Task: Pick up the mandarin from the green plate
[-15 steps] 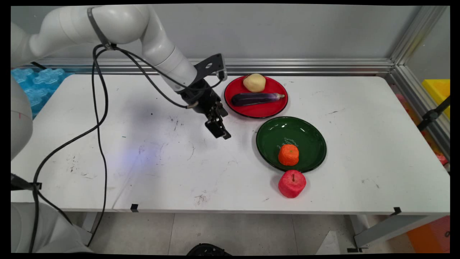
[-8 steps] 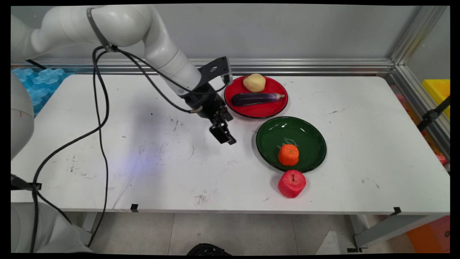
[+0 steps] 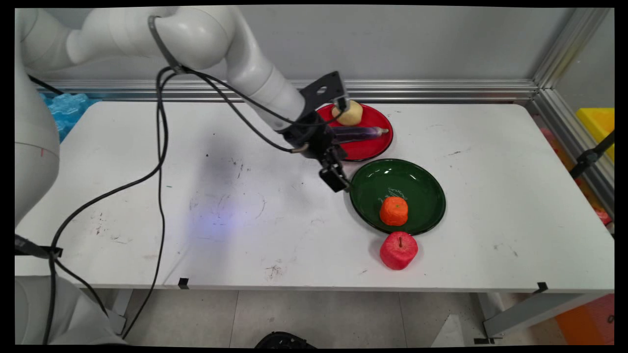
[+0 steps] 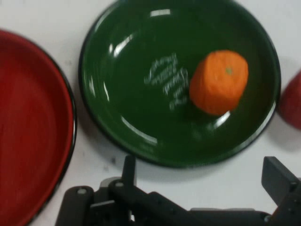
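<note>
- Gripper (image 3: pixel 338 180) has swung right, now over the green plate's (image 3: pixel 363 171) left rim, red plate (image 3: pixel 378 147) just behind.
- Fingers spread wide, empty.
- Orange (image 3: pixel 394 211) sits inside; apple (image 3: pixel 399 250) beside the table's (image 3: pixel 245 220) near edge.

Glossy green plate (image 3: pixel 422 181) with bright reflections, glossy red plate (image 3: pixel 378 144), matt rough-skinned orange (image 3: pixel 394 211), matt textured apple (image 3: pixel 399 250), shiny smooth eggplant (image 3: pixel 360 133), scuffed matt white table (image 3: pixel 245 215), brushed metal rail (image 3: pixel 441 89), smooth white arm shell (image 3: pixel 206 34)
</note>
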